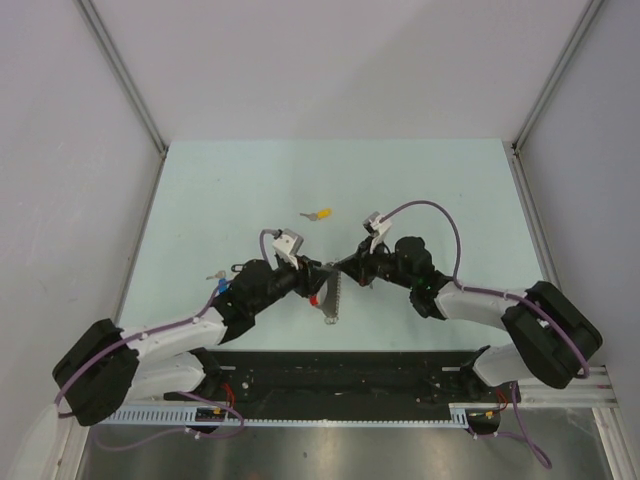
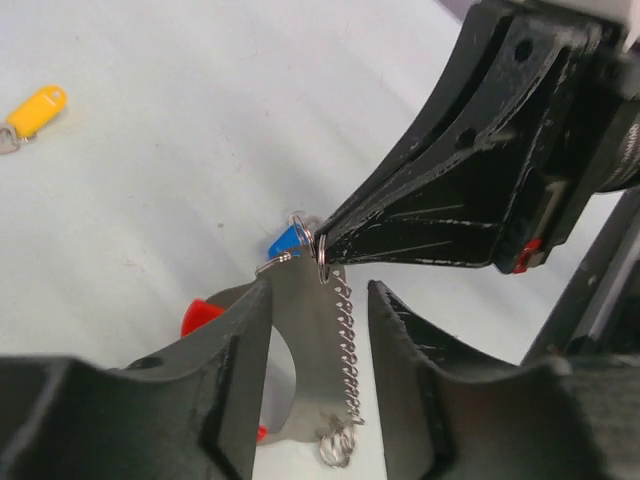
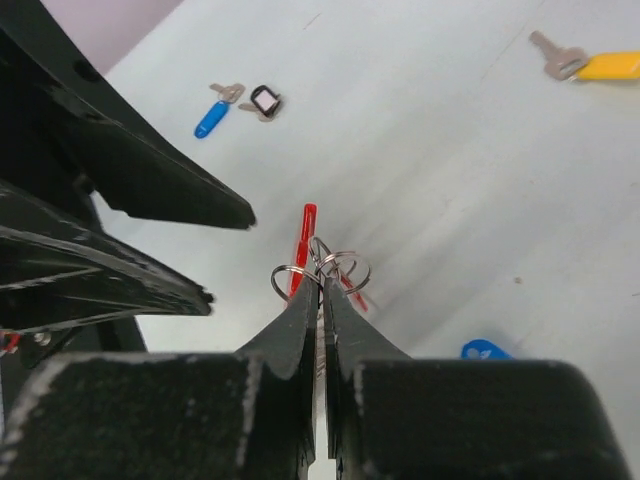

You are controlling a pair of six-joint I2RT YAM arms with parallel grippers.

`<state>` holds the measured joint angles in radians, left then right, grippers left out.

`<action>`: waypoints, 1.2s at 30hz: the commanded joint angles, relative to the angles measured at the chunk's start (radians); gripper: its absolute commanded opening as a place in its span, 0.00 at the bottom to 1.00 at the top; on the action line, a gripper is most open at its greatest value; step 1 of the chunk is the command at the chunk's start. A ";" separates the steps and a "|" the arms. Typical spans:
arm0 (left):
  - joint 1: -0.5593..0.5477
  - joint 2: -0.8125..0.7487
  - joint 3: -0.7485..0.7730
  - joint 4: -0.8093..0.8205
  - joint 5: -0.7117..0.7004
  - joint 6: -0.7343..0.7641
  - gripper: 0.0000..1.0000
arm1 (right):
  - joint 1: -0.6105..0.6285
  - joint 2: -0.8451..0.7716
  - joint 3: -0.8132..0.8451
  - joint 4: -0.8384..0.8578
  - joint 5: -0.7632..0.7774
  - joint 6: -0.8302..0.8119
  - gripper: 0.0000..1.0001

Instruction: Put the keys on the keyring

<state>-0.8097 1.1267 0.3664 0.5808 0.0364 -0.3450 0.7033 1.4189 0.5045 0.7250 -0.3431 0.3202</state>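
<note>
Silvery keyring, top view: low over the near middle of the table, between left gripper and right gripper; yellow key lies well apart, farther out.
Left wrist view: left fingers stand apart, gripping nothing; the chain dangles between them, with a blue key just behind.
Right wrist view: right fingertips are pinched tight on a split ring, red tag beyond.
Doing it well: the left gripper likely needs a firm hold low on the chain, steadying the ring for threading.
</note>
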 commanded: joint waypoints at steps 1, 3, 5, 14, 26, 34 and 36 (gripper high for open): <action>-0.006 -0.109 0.009 -0.074 -0.084 -0.011 0.54 | 0.013 -0.116 0.113 -0.308 0.099 -0.257 0.00; -0.006 -0.164 0.014 -0.140 -0.095 0.000 0.62 | 0.042 -0.159 0.190 -0.427 0.163 -0.318 0.00; -0.006 -0.198 0.013 -0.189 -0.125 0.004 0.65 | 0.083 -0.181 0.273 -0.586 0.248 -0.438 0.00; -0.005 -0.234 -0.073 -0.115 -0.124 0.028 0.73 | 0.304 -0.133 0.430 -0.828 0.745 -0.747 0.00; -0.005 -0.330 -0.227 0.166 0.017 0.126 0.77 | 0.358 -0.164 0.439 -0.815 0.567 -0.800 0.00; -0.006 -0.283 -0.193 0.217 0.265 0.199 0.66 | 0.366 -0.192 0.425 -0.845 0.481 -0.800 0.00; -0.006 -0.268 -0.181 0.223 0.283 0.225 0.65 | 0.369 -0.210 0.411 -0.842 0.455 -0.802 0.00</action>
<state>-0.8112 0.8349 0.1413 0.7311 0.1902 -0.2268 1.0630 1.2682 0.8978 -0.1387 0.1730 -0.4664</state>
